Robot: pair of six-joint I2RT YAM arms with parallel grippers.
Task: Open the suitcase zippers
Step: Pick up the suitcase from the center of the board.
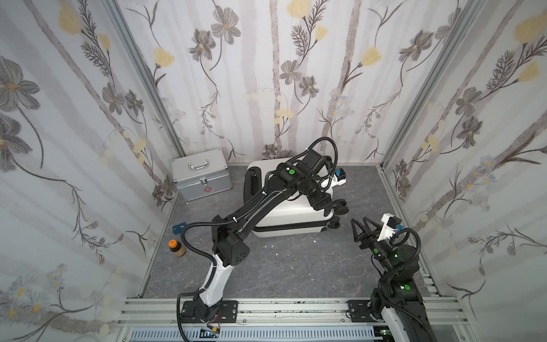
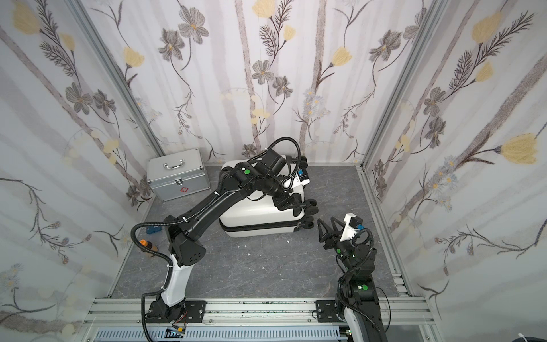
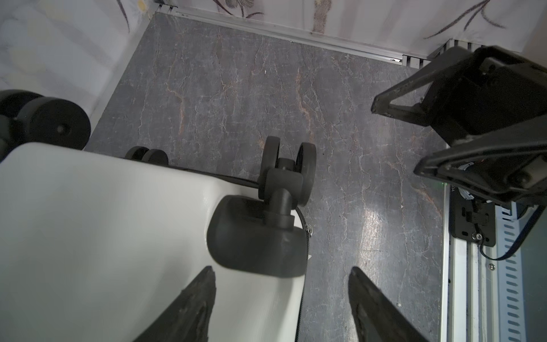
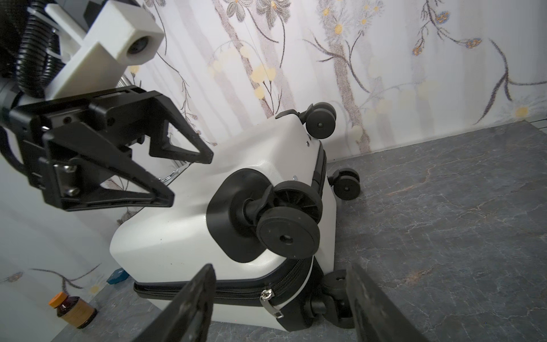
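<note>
Blk arms (image 1: 254,207), wht lower links (image 1: 216,278), grn dots (image 1: 291,171).

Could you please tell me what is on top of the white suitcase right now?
Only the left arm reaches over the suitcase; its open left pincer hangs above the wheel-end corner, holding nothing. The shell part under the arm is hidden in both top views.

A silver metal case (image 1: 202,174) with a red cross on its front stands shut in the far left corner of the grey marble-patterned floor (image 1: 296,266), handle on top. Nearer the front, by the left wall, a brown bottle (image 1: 176,248) with an orange cap stands upright, a small blue object (image 1: 180,228) lying just behind it. A few white scraps (image 1: 277,254) dot the floor. Floral wallpaper (image 1: 266,74) covers the three walls.
</note>
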